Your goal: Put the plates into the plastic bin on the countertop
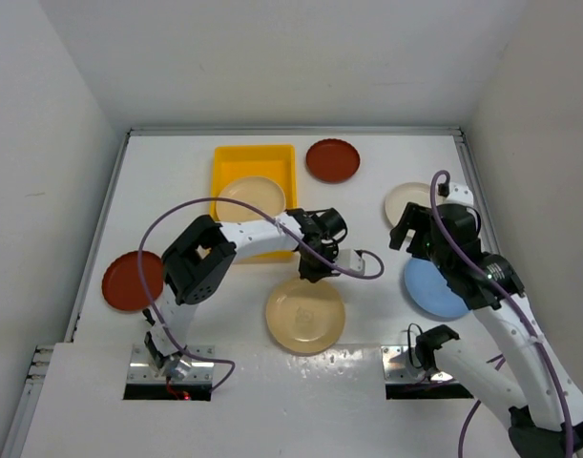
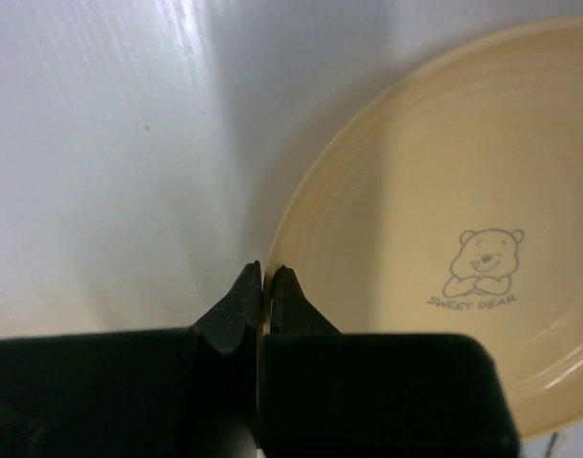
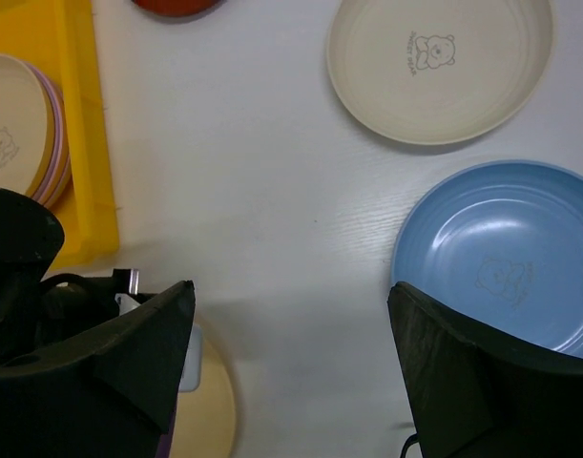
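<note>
Yellow plate (image 1: 304,314): lower middle; your left pincer (image 2: 265,277) pinches its rim.
Right pincer (image 3: 289,305): spread wide, empty, by the blue plate (image 3: 501,258).

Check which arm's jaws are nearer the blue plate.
Right. On the right arm, open jaws hang by the blue plate, at its rim; on the left arm, jaws are shut on the yellow plate, further away.

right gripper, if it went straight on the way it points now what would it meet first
Most likely the bare countertop: the right gripper's open fingers frame white surface between the tan-yellow plate and the light blue plate. Depth is unclear, so one finger may clip that plate's rim.
</note>
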{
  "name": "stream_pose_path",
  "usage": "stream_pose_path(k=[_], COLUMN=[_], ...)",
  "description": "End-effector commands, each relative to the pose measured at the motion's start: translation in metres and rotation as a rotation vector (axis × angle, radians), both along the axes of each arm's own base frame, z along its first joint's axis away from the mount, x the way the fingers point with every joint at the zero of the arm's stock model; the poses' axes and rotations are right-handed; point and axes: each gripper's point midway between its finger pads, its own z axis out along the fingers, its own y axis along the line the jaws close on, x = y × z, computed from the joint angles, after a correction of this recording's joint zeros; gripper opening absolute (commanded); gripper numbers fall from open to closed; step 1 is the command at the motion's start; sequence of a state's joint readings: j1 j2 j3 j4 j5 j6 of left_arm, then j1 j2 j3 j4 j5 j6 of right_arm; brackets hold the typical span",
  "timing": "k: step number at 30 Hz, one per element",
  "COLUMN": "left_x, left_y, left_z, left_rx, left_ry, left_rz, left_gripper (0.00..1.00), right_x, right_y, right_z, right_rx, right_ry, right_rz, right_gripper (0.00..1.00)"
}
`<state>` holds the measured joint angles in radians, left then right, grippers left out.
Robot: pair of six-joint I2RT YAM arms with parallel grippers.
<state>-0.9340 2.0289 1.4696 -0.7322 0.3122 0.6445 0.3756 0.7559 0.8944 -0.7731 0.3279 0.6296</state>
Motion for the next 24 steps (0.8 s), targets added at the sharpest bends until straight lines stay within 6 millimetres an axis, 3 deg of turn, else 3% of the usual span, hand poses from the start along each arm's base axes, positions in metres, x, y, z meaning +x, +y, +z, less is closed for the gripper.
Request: stream_pose_path(k=[1, 8, 13, 16, 19, 24], left_x=[0.007, 0.032, 0.073, 0.103, 0.14, 0.215], left_y=[-0.013, -0.021, -0.011, 0.012, 0.047, 0.141], left_z=[0.031, 0.106, 0.165, 0.207, 0.24, 0.242], left_rx=[-0.083, -0.252, -0.404, -0.502, -0.575, -0.508], left_ry=[0.071, 0.212, 0.211, 0.168, 0.107, -0.107], left_rz=[0.096, 0.274, 0.384, 0.448, 0.556, 0.85], left_gripper=[0.0, 0.0, 0.0, 0.0, 0.0, 0.0], right_x=[0.0, -0.005, -0.002, 0.008, 0.02, 0.049], right_y=[-0.007, -0.015, -0.018, -0.013, -0.003, 0.019], right_z=[0.017, 0.021, 0.017, 0.013, 0.008, 0.006], right_rx=[0.019, 0.005, -0.003, -0.007, 0.0, 0.012], right_ry=[-0.062, -0.073, -0.046, -0.028, -0.013, -0.007], right_rz=[-0.046, -0.082, -0.112, -0.109, -0.081, -0.006], right_gripper=[0.81, 0.81, 0.81, 0.81, 0.81, 0.81])
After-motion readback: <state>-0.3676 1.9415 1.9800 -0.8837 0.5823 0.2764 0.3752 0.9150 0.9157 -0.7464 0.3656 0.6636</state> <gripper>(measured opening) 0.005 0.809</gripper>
